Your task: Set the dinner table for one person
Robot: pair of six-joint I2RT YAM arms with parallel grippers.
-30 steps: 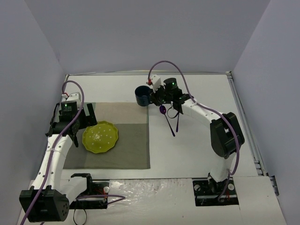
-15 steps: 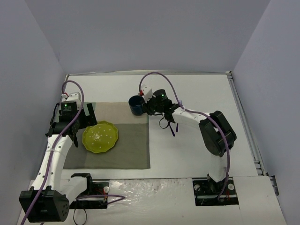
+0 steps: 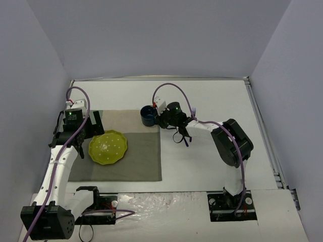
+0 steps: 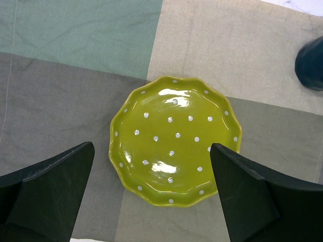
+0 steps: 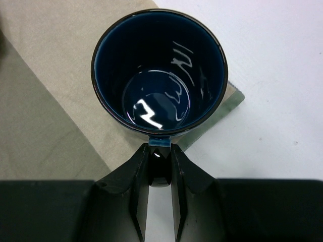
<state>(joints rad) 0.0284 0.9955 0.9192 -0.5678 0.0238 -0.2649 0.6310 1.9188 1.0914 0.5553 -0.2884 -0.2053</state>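
Observation:
A dark blue mug [image 3: 148, 115] is at the far right corner of the grey-green placemat [image 3: 136, 151] on the white dinner table [image 3: 212, 96]. My right gripper [image 3: 160, 118] is shut on the mug's handle; in the right wrist view the fingers [image 5: 139, 166] pinch the handle just below the empty mug [image 5: 159, 70]. I cannot tell whether the mug rests on the cloth. A yellow-green dotted plate [image 3: 107, 147] lies on the placemat's left half. My left gripper [image 3: 78, 133] is open and empty above it, its fingers either side of the plate [image 4: 174, 138].
Purple cutlery [image 3: 185, 141] lies on the table right of the placemat, mostly hidden under my right arm. Grey walls stand at the left, back and right. The mug's edge shows in the left wrist view [image 4: 310, 63].
My right gripper has carried the mug left from the bare table to the placemat's far right corner. The left arm and the plate have not moved.

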